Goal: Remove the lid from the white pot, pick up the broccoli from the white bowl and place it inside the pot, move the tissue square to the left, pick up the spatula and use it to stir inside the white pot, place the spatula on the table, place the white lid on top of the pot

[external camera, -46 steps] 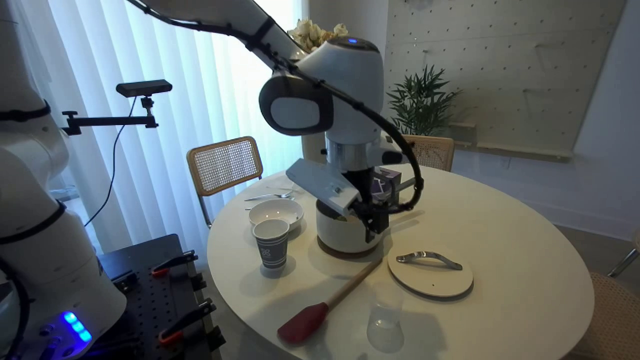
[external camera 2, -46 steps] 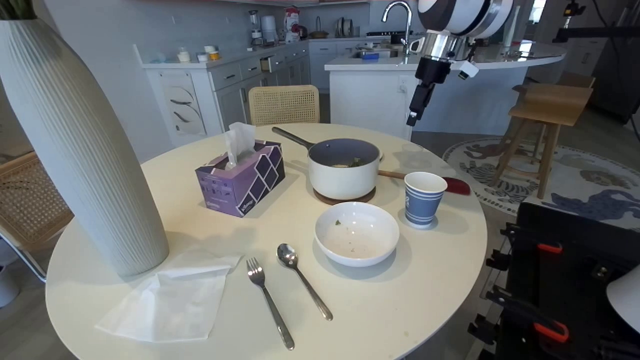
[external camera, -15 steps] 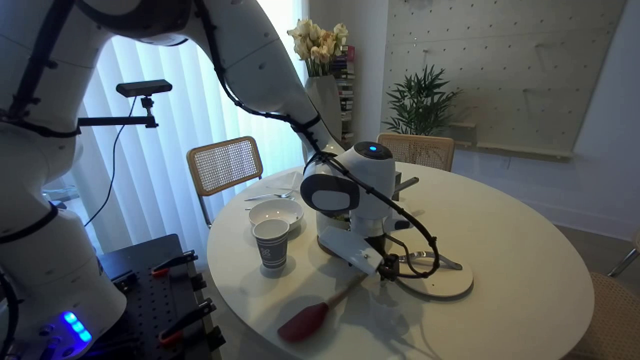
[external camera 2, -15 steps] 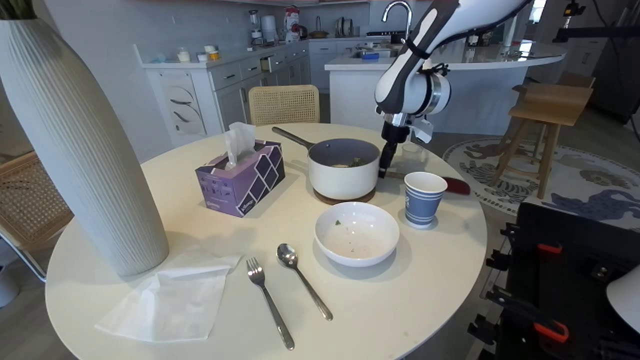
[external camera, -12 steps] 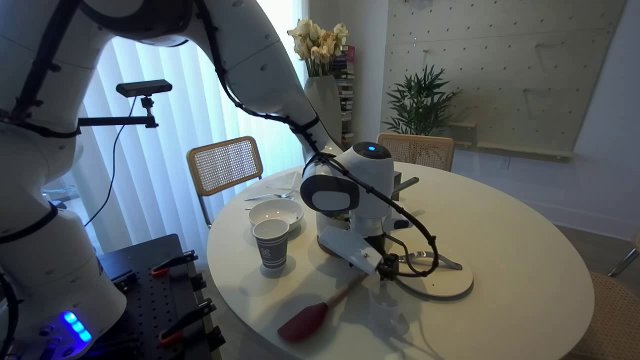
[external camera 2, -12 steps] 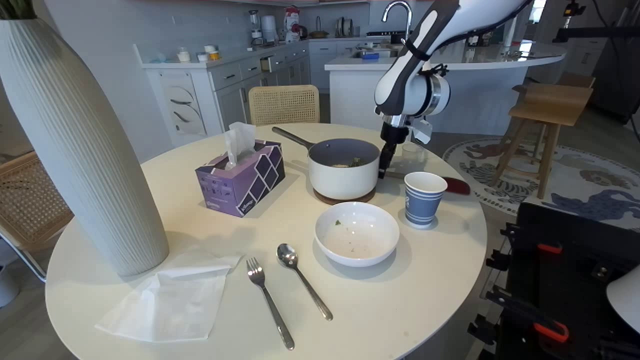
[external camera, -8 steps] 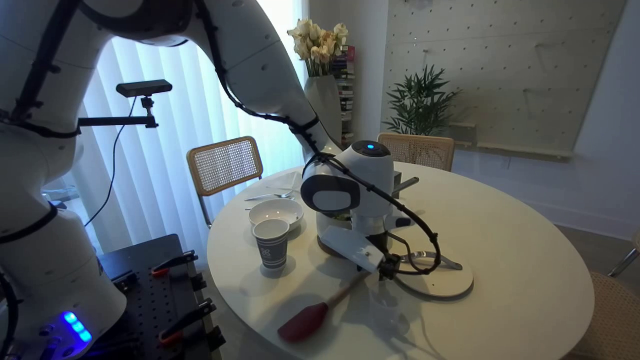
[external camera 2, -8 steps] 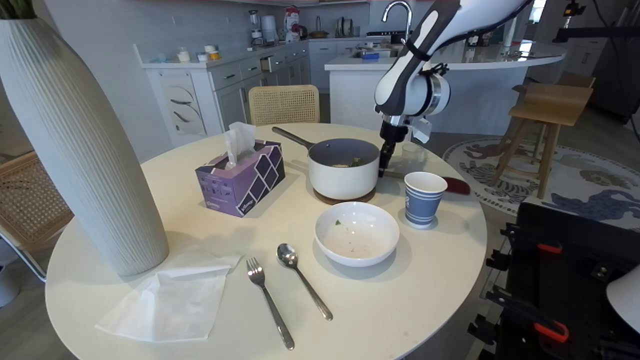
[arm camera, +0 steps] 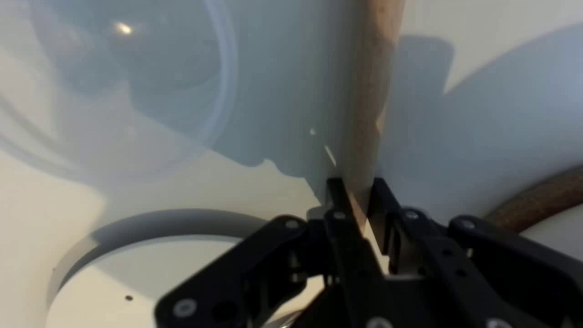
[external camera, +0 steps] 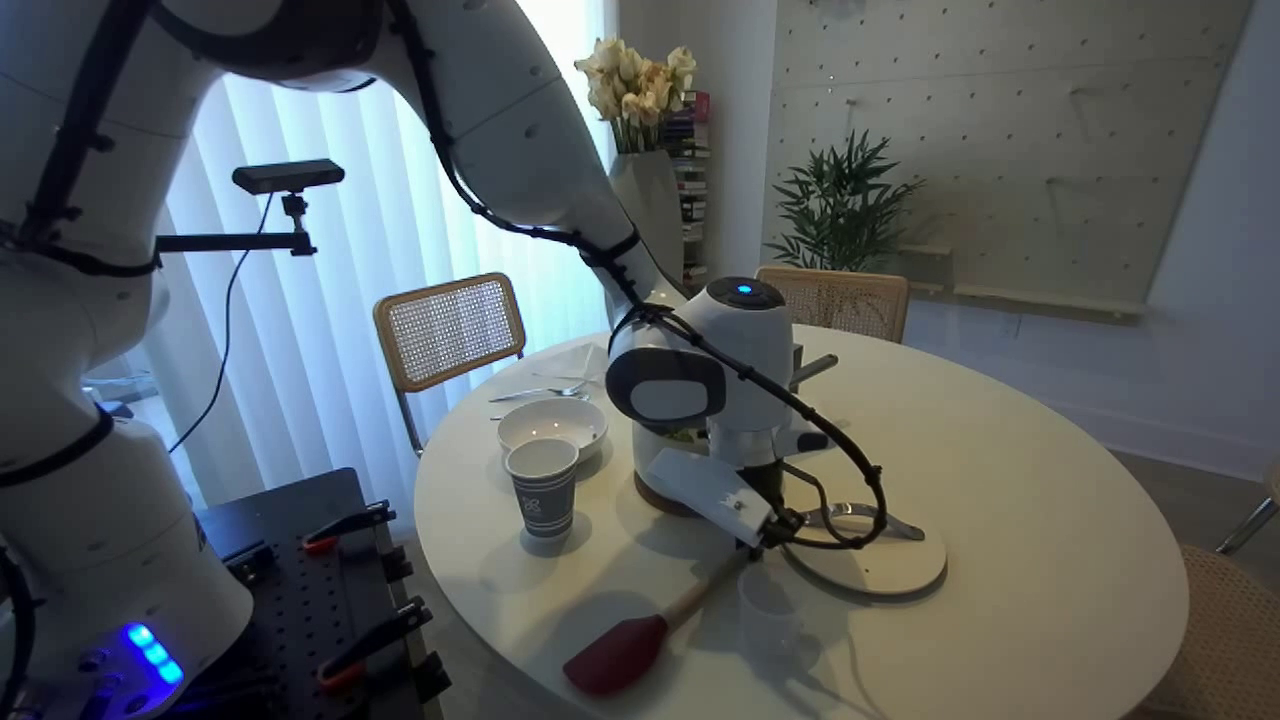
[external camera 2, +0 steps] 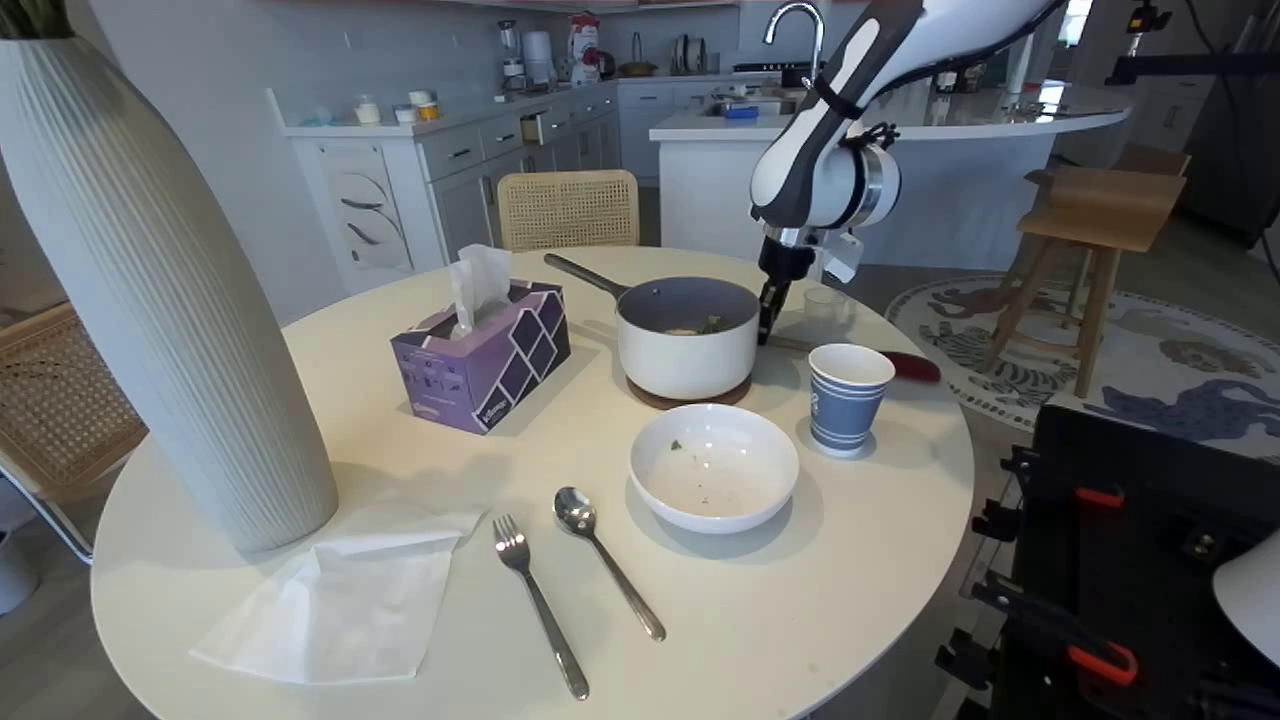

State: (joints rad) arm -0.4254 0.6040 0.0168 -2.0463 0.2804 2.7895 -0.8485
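Just beside the white pot [external camera 2: 686, 355], clasps the spatula [external camera: 655, 628] by its wooden handle [arm camera: 371, 91] with the gripper [arm camera: 357, 193], near the lid [external camera: 890, 560].

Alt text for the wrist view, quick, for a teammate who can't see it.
Gripper closed on the wooden spatula handle, which runs up to the top edge. A clear glass shows at upper left and part of the white lid at lower left. A curved brown trivet edge cuts in at right.
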